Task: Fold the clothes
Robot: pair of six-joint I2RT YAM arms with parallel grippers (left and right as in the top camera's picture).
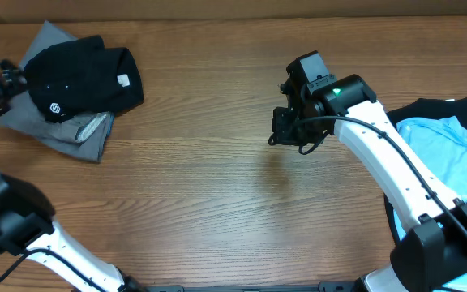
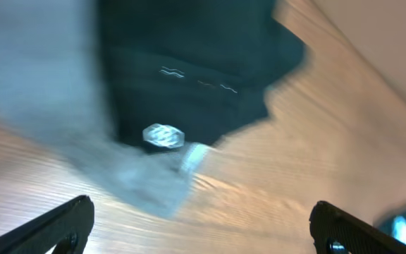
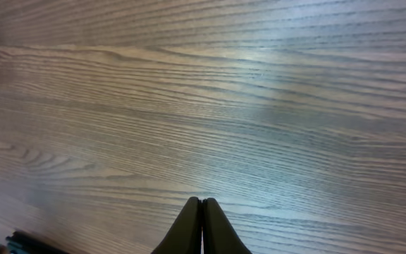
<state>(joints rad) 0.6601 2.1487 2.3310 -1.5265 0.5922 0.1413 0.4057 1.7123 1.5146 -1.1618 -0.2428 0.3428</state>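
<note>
Overhead, a folded black shirt with a white logo [image 1: 83,77] lies on grey trousers [image 1: 75,134] near the wooden table's [image 1: 217,203] far-left corner. The left gripper [image 1: 2,85] is beside it, spread wide and empty. The right gripper [image 3: 201,212] is clenched mid-table, and a light blue printed tee [image 1: 452,150] lies at the right edge.

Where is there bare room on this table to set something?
The wide middle is bare, between the black shirt on grey trousers at left and the light blue tee at right. Both ends are crowded.

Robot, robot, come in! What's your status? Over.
Left gripper open, empty. Right gripper shut, over table. Black shirt atop grey trousers. Nothing in the way.
</note>
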